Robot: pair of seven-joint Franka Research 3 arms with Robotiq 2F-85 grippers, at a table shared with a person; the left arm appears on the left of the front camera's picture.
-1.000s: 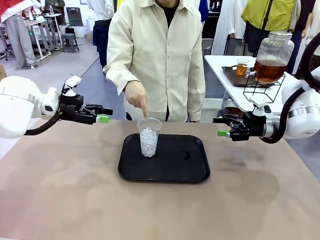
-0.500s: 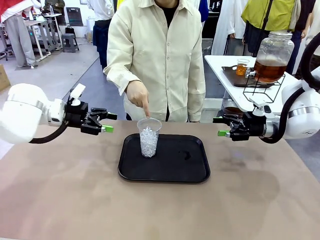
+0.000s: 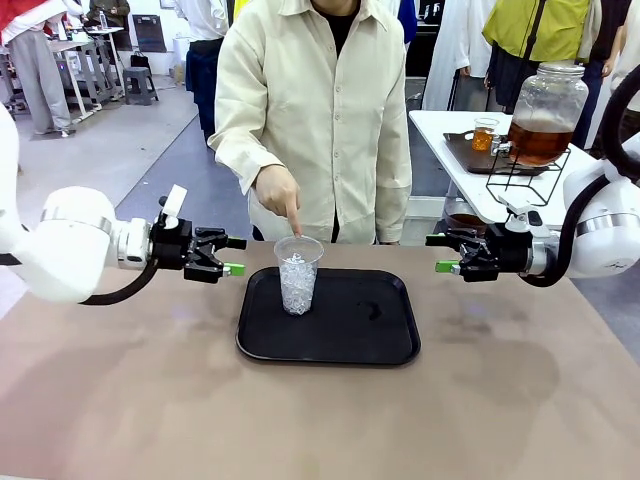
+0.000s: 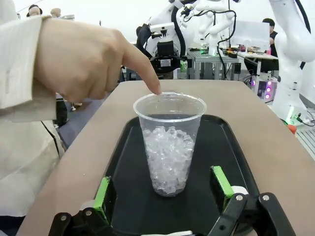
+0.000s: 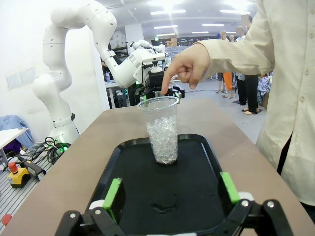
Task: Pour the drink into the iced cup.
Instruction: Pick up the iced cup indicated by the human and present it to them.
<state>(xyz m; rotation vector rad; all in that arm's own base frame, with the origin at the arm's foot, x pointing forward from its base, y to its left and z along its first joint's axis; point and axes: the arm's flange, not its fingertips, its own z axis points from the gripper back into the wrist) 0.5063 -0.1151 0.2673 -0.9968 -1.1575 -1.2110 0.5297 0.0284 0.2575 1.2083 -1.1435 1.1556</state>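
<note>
Left tool (image 3: 237, 256): we see its jaws spread wide with nothing between them. It hovers above the table, just left of the tray, and points at the cup.
Left tool's own view: the iced cup (image 3: 298, 275) stands centred beyond our two green pads (image 4: 102, 192), farther out than their tips and untouched.
Right tool (image 3: 438, 253): its jaws are also apart and empty. It hangs above the table to the right of the tray, well apart from the cup and facing it.
Iced cup: clear plastic, upright on the left part of the tray, holding crushed ice to about three-quarters of its height.
Person's hand (image 3: 275, 190): the index finger points down, its tip at the cup's far rim.
Tray (image 3: 372, 325): black, flat on the middle of the table.
Table (image 3: 140, 400): brown surface.
Drink (image 3: 538, 142): we find the amber liquid in a large glass jar (image 3: 548, 95) on a wire stand (image 3: 525, 180), on a white side table (image 3: 445, 125) behind our right arm.
Small cup (image 3: 485, 135): just left of the jar, holding liquid of the same colour.
</note>
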